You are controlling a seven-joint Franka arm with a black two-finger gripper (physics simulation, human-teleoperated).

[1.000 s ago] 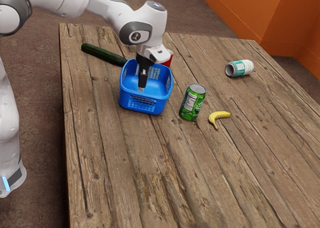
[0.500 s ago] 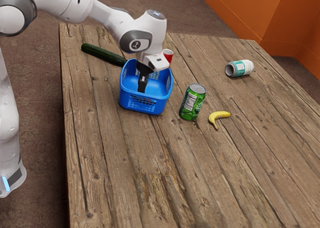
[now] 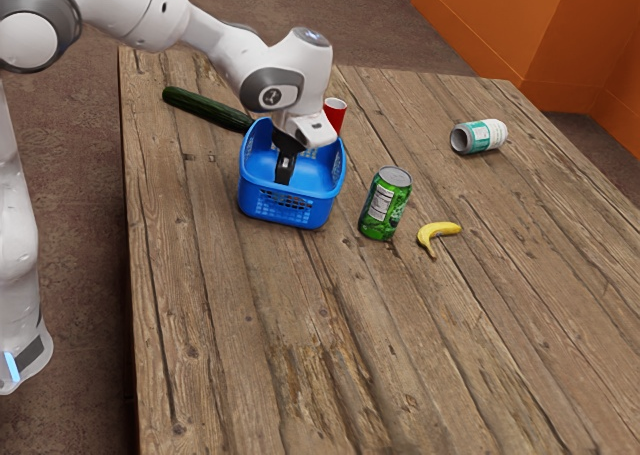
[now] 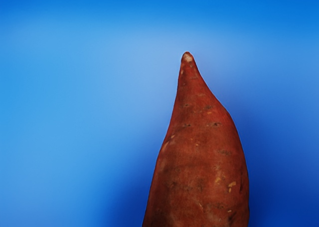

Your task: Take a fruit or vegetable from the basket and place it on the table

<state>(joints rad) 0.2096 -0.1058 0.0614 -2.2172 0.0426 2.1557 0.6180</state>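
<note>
My gripper (image 3: 285,170) reaches down inside the blue basket (image 3: 290,212) in the exterior view, its lower end behind the basket's near wall. From that side I cannot tell how far apart its fingers stand. In the wrist view a reddish-brown sweet potato (image 4: 202,162) lies just under my hand, its pointed tip showing against the blue inside of the basket (image 4: 75,87). The basket stands upright on the wooden table (image 3: 330,315).
A green can (image 3: 385,205) stands close by the basket, with a banana (image 3: 437,235) beyond it. A cucumber (image 3: 205,108) and a red cup (image 3: 335,115) are behind the basket. A white and teal can (image 3: 480,136) lies on its side farther off.
My hand has come down deeper into the basket and tilted a little, uncovering more of the red cup. The basket and the things on the table have stayed where they were.
</note>
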